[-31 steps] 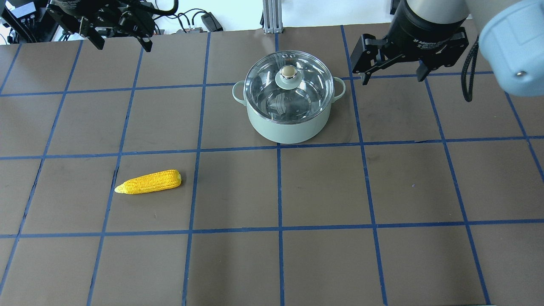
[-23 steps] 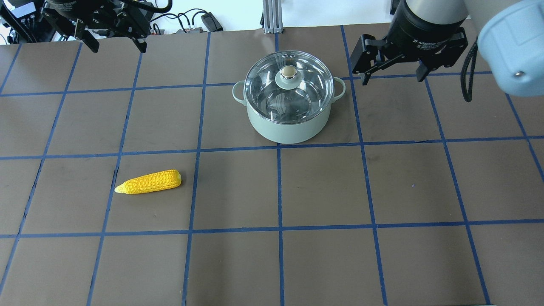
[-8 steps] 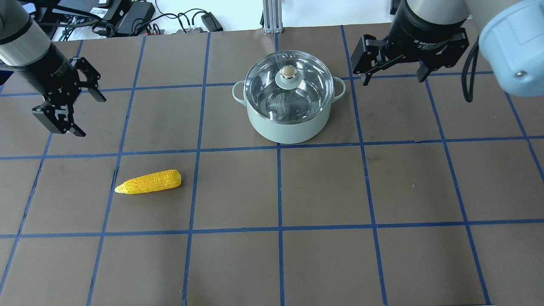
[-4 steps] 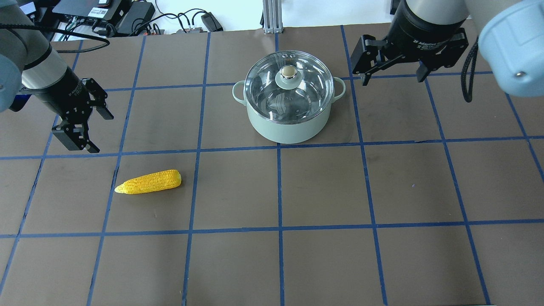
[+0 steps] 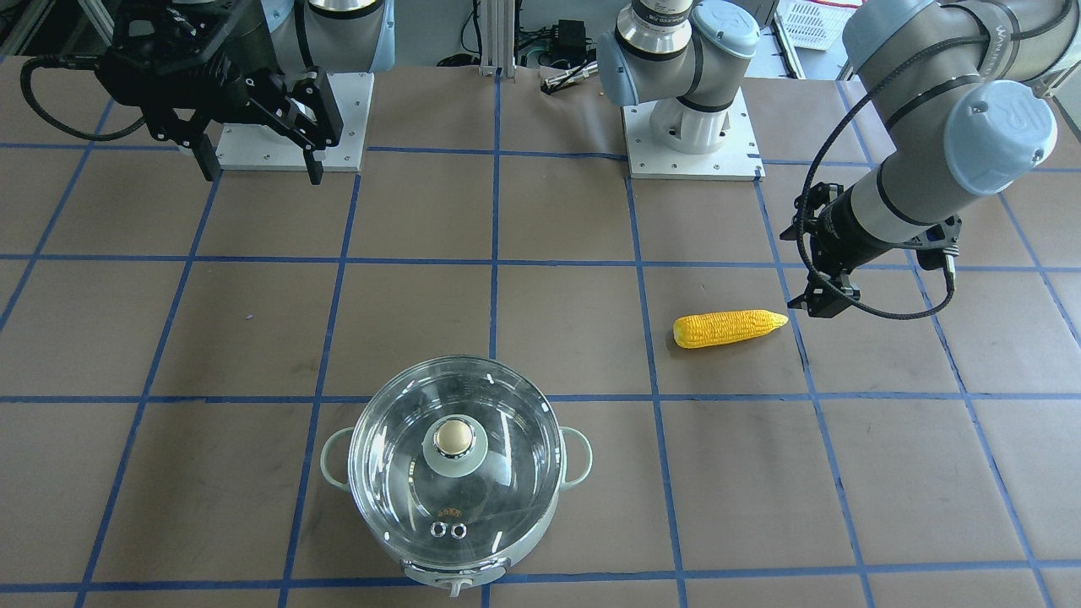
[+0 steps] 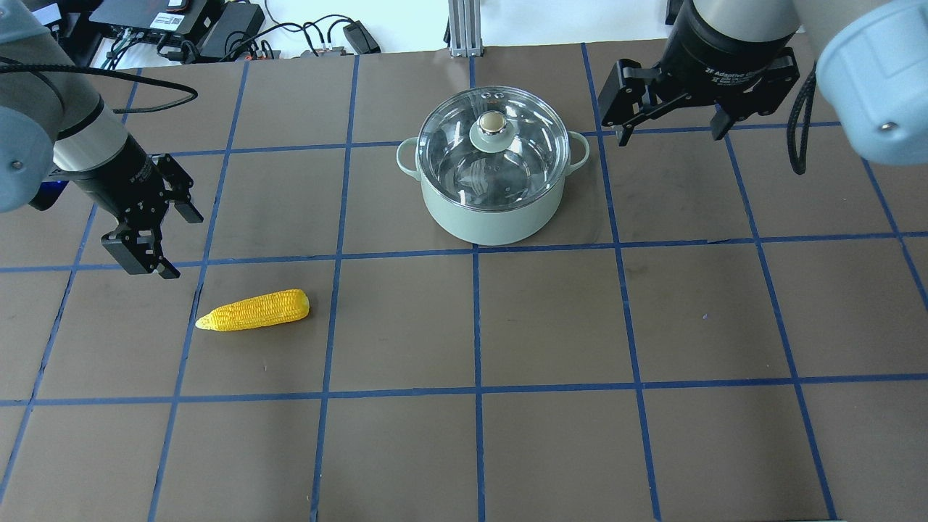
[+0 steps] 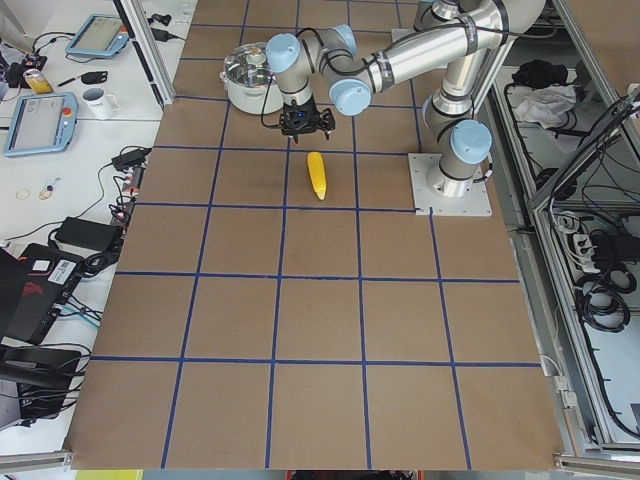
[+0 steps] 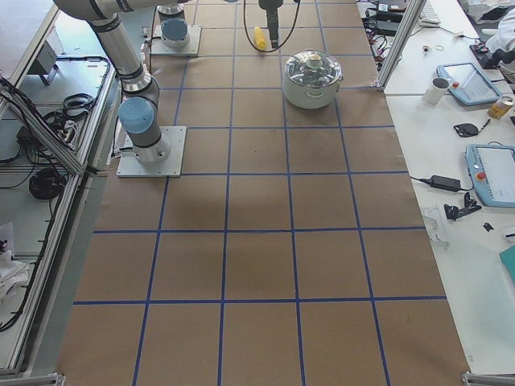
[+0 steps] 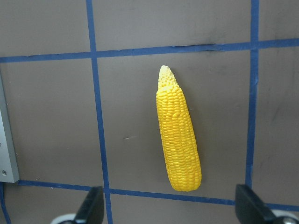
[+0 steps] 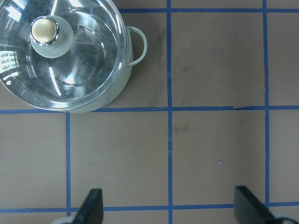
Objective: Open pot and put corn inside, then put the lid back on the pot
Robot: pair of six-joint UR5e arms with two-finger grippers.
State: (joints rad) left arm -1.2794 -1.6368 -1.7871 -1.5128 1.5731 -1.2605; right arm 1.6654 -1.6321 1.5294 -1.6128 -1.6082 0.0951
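- table point(image 6: 551, 319): brown matte sheeting, cut into squares by blue tape lines point(image 6: 476, 319), fills almost all of the overhead frame
- pot point(image 6: 493, 217): mint green, upper centre of the overhead frame, standing on the table. Glass lid point(image 6: 449, 148) seated on it, beige knob point(image 6: 492, 123) on top
- corn point(image 6: 254, 310): lying flat on the table, lower left of the overhead frame, pointed end toward frame left, well apart from the pot
- left gripper point(image 6: 183, 245): jaws spread wide, empty, in the air just up-left of the corn's pointed end. Its wrist view looks down on the whole cob, fingertips point(image 9: 91, 209) at the bottom corners
- right gripper point(image 6: 670, 138): jaws spread wide, empty, upper right of the overhead frame, out past the pot's right handle point(image 6: 580, 151), not touching it
- arm bases sit on metal plates point(image 5: 692, 156) at the top of the front-facing frame
- room: black boxes point(image 6: 217, 18) and cables point(image 6: 322, 29) top left beyond the table edge, aluminium post point(image 6: 458, 29) top centre
- side bench point(image 7: 70, 150), upper left of the left-side view, carries a teach pendant point(image 7: 40, 125) and a mug point(image 7: 98, 100)
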